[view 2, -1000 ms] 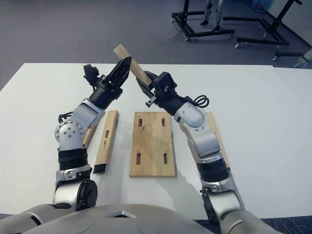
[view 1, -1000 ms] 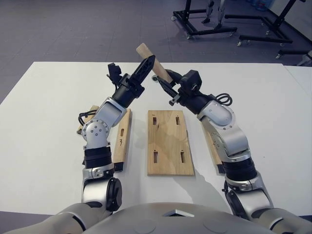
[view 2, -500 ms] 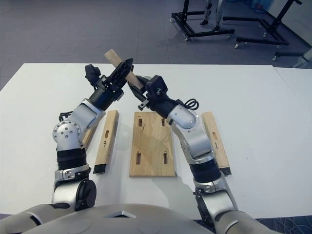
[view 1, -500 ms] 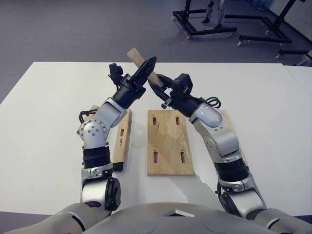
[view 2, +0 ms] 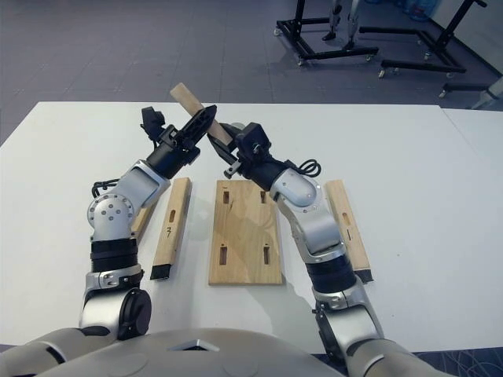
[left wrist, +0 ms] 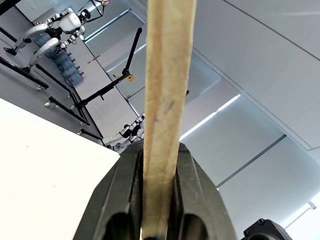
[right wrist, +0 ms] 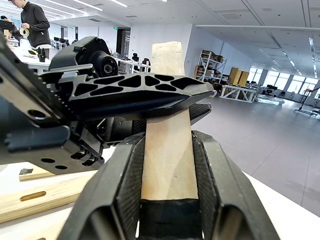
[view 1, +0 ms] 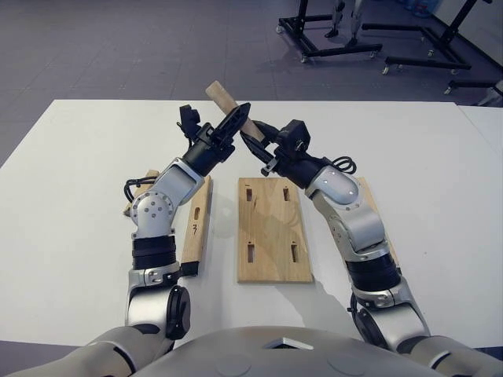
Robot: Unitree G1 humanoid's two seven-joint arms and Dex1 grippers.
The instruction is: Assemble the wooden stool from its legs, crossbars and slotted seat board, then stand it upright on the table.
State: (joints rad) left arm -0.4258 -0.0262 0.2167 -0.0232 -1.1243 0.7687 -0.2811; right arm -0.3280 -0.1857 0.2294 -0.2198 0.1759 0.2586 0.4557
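Note:
A wooden leg (view 1: pixel 219 95) hangs tilted in the air over the far middle of the table, its pale end pointing up and away. My left gripper (view 1: pixel 235 119) is shut across its middle, and my right gripper (view 1: pixel 257 135) is shut on its lower, dark-capped end. The left wrist view has the leg (left wrist: pixel 167 100) clamped between both fingers. In the right wrist view the leg (right wrist: pixel 167 145) stands between my fingers, with the left gripper's fingers (right wrist: pixel 135 95) crossing it. The slotted seat board (view 1: pixel 273 236) lies flat below.
A slotted wooden leg (view 1: pixel 196 224) lies left of the board, and another piece (view 1: pixel 135 196) beyond it is partly hidden by my left arm. A further leg (view 2: pixel 346 228) lies right of the board. The white table (view 1: pixel 71 204) is bare at both sides. Wheeled black frames (view 1: pixel 338 39) stand on the floor behind.
The right arm carried the leg left and lower, uncovering the leg lying right of the board. The left gripper closed on the leg and has tilted a little flatter.

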